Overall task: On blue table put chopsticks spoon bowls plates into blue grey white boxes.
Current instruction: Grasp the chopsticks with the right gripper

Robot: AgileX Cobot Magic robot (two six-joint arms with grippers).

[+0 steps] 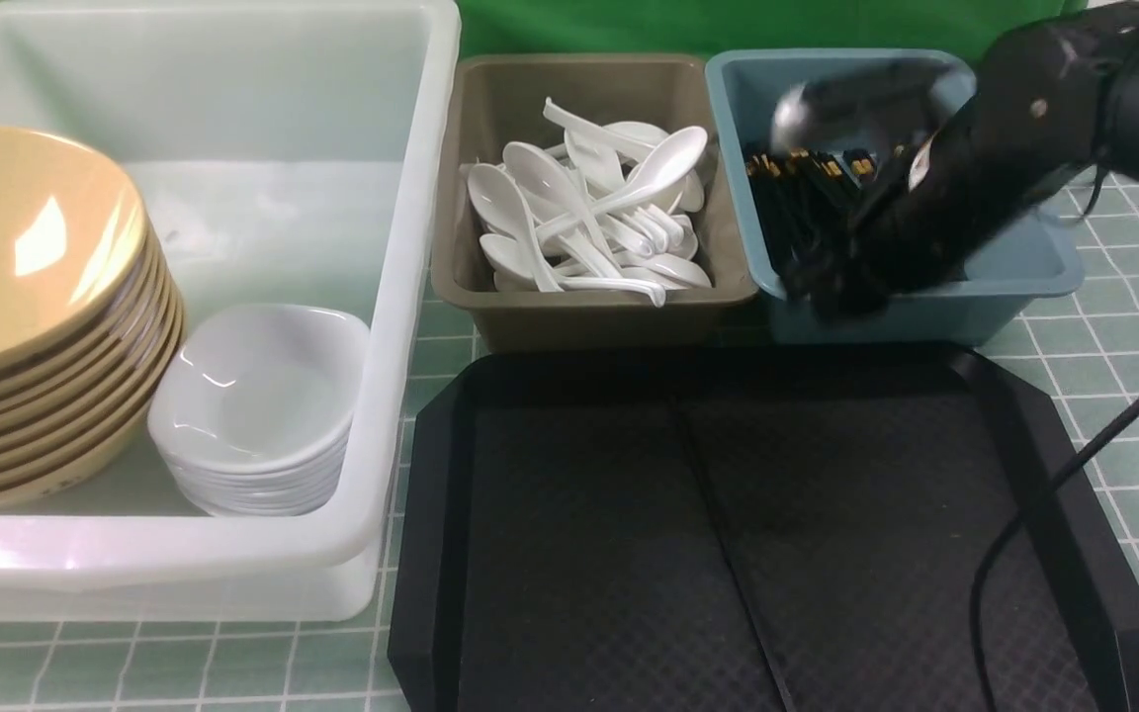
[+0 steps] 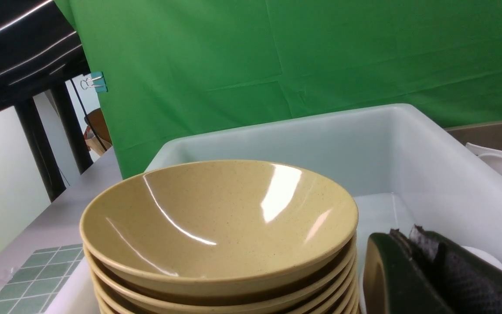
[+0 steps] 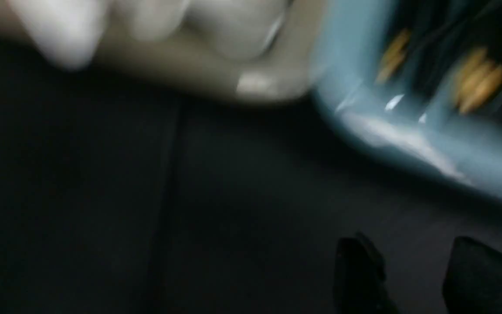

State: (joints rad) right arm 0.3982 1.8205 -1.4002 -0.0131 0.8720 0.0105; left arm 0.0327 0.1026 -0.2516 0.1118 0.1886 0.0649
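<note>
Now the right pincer [image 3: 416, 279] hangs at the front edge of the blue box [image 1: 1034, 267], its two fingers [image 3: 360, 274] apart with nothing between them — the black chopsticks [image 1: 807, 183] lie inside that box. The left pincer [image 2: 405, 239] is closed tight, next to the stack of tan bowls [image 2: 216, 218] in the white box [image 2: 429, 174].
</note>
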